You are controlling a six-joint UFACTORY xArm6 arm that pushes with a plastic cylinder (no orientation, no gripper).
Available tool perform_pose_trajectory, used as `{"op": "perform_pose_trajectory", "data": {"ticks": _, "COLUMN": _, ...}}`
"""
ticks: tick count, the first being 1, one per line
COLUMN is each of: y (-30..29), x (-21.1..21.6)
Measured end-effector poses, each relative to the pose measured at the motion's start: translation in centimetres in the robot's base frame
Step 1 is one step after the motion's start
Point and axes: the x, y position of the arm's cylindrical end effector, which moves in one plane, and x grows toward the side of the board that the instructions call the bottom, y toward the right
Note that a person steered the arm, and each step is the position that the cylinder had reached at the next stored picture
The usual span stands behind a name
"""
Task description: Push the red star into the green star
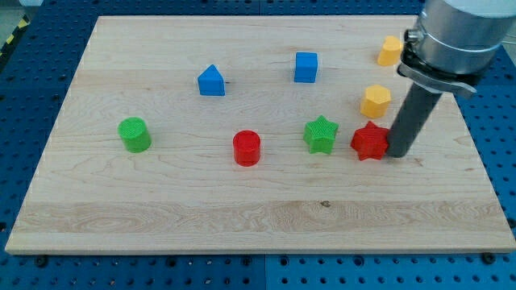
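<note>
The red star (370, 142) lies on the wooden board (242, 217) at the view's right of middle. The green star (321, 134) lies just to its left, with a small gap between them. My tip (398, 154) rests on the board right against the red star's right side, on the side away from the green star. The dark rod rises from it to the grey arm at the view's top right.
A red cylinder (247, 148) sits left of the green star. A green cylinder (134, 134) is at far left. Two blue blocks (211, 80) (305, 67) lie toward the top. Two yellow blocks (375, 101) (389, 51) sit above the red star.
</note>
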Motion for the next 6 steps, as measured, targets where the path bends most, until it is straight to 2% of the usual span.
{"op": "perform_pose_trajectory", "data": {"ticks": 3, "y": -2.1, "x": -1.1}}
{"op": "perform_pose_trajectory", "data": {"ticks": 5, "y": 0.2, "x": -1.6}}
{"op": "perform_pose_trajectory", "data": {"ticks": 6, "y": 2.3, "x": -3.6}}
